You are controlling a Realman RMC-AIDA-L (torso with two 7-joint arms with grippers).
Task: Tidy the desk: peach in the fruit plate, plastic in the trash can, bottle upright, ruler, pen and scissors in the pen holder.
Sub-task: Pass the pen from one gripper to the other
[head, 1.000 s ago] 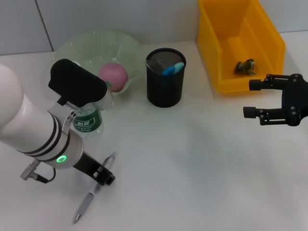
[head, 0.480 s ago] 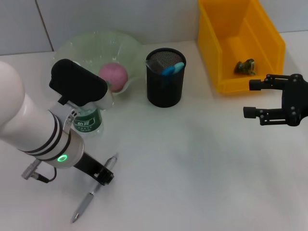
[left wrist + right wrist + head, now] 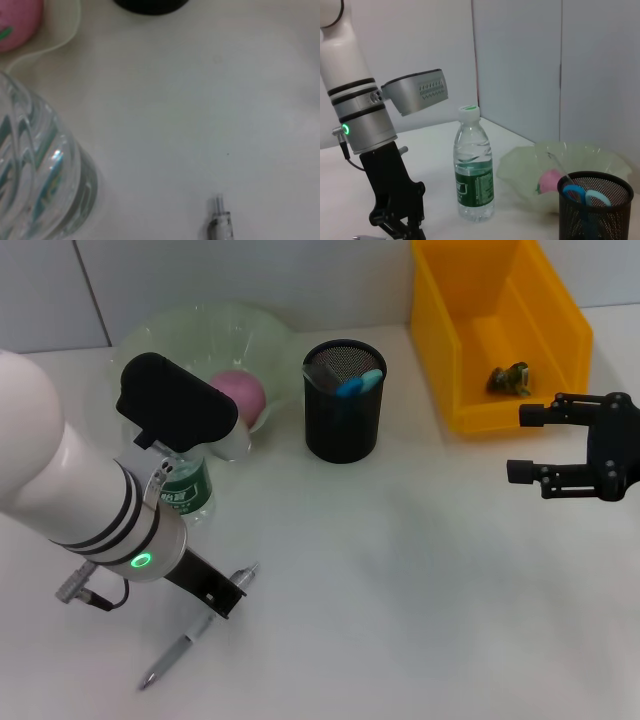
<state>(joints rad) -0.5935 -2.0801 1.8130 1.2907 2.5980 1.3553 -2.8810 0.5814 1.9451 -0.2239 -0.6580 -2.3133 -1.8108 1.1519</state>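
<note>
Left gripper (image 3: pixel 222 592): low over the white counter (image 3: pixel 400 570), at the slim grey pen (image 3: pixel 192 632); whether its jaws grip the barrel, I cannot tell.
Pen: lying flat under the left gripper, its tip (image 3: pixel 219 225) visible in the left wrist view; not yet in the black mesh pen holder (image 3: pixel 343 400).
Risk 1: the thin barrel may roll or slip out if pinched off-centre.
Clear plastic water bottle with green label (image 3: pixel 187 490): upright, just behind the left gripper.
Risk 2: a lift or swing toward the holder could knock the bottle over.
Pink peach (image 3: pixel 240 395): in the pale green fruit plate (image 3: pixel 200 330), beyond the bottle.
Right gripper (image 3: pixel 530 443): jaws apart, idle beside the yellow plastic bin (image 3: pixel 570 340), well apart from the pen.
</note>
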